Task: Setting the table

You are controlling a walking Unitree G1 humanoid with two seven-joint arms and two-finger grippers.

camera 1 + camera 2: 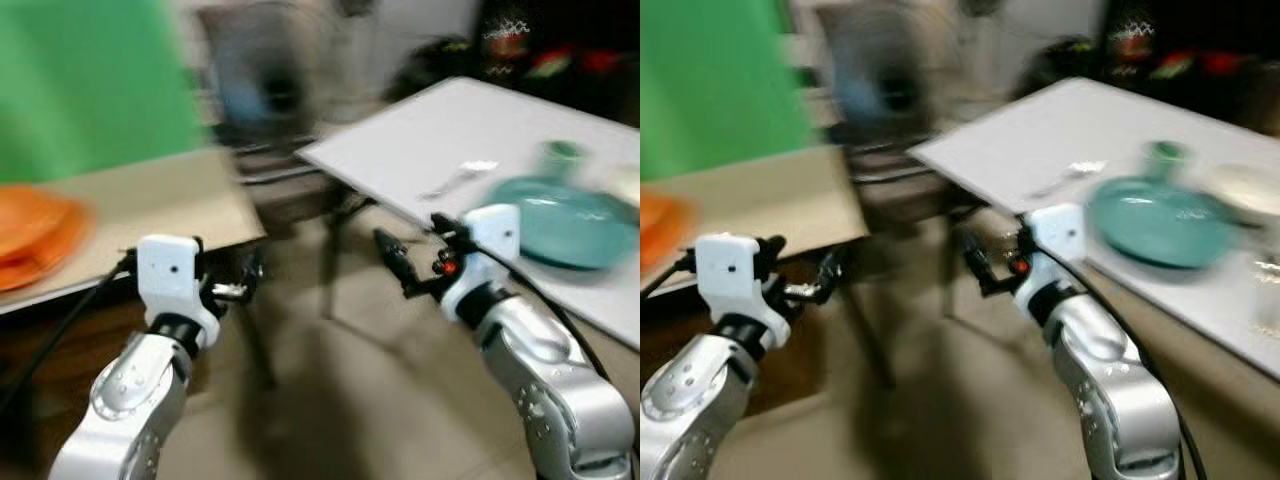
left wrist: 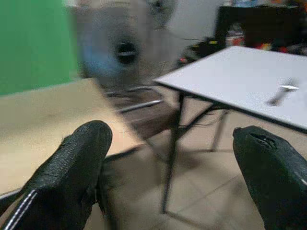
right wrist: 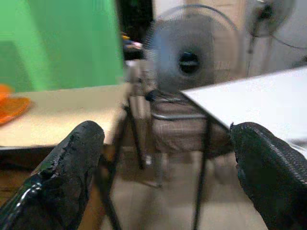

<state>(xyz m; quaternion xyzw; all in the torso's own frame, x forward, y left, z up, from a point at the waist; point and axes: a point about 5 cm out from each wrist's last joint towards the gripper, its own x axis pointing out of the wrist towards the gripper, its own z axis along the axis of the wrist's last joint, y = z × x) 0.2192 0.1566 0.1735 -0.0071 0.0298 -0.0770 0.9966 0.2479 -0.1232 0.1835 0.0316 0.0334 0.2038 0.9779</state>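
Observation:
Everything is blurred by motion. An orange bowl on an orange plate lies on the beige table (image 1: 150, 205) at the left. On the white table (image 1: 450, 130) at the right are a teal plate (image 1: 565, 222), a spoon (image 1: 460, 178), a green cup (image 1: 560, 153) and a white bowl (image 1: 1252, 190). My left gripper (image 1: 243, 282) is open and empty beside the beige table's corner. Over the floor in the gap between the tables, my right gripper (image 1: 393, 262) is also open and holds nothing, just short of the white table's near edge.
A standing fan (image 3: 189, 60) and a chair (image 3: 182, 129) are behind the gap between the two tables. A green screen (image 1: 90, 80) rises behind the beige table. Dark shelving (image 1: 560, 50) with coloured items is at the far right. Tiled floor (image 1: 350, 400) lies ahead.

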